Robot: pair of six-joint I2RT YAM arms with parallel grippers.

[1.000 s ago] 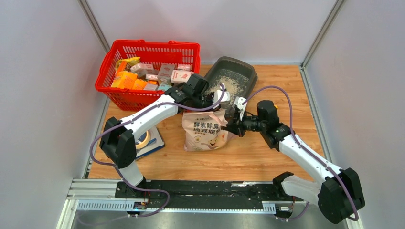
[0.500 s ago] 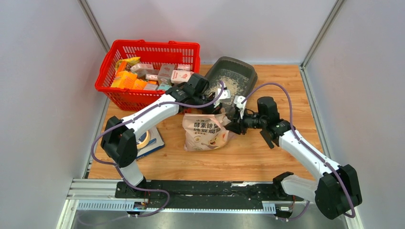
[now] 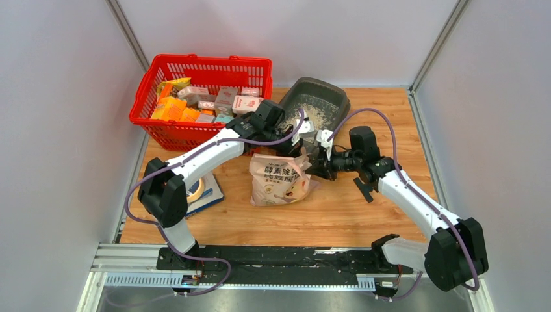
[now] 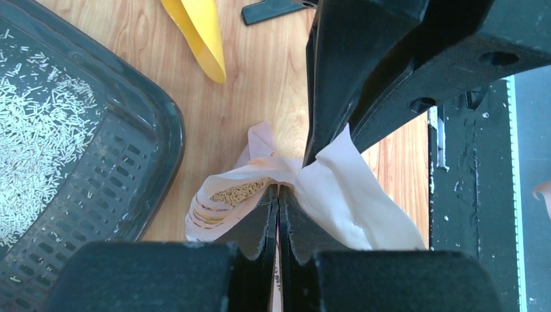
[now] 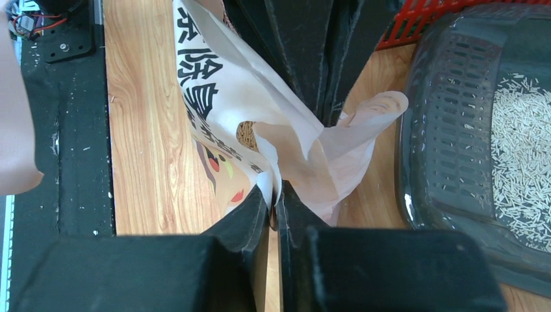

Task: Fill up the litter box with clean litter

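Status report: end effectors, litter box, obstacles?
Left end effector and right end effector shut on pink-beige printed bag rim. Dark grey plastic litter box holds sparse pale litter. No obstruction seen.

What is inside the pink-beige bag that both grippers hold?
Through the open mouth of the bag, tan litter granules show. How full it is cannot be seen: the paper walls, the left gripper and the right gripper cover the rest.

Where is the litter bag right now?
In the top view the litter bag stands mid-table on the near side of the litter box, with the left gripper and right gripper pinching its open top.
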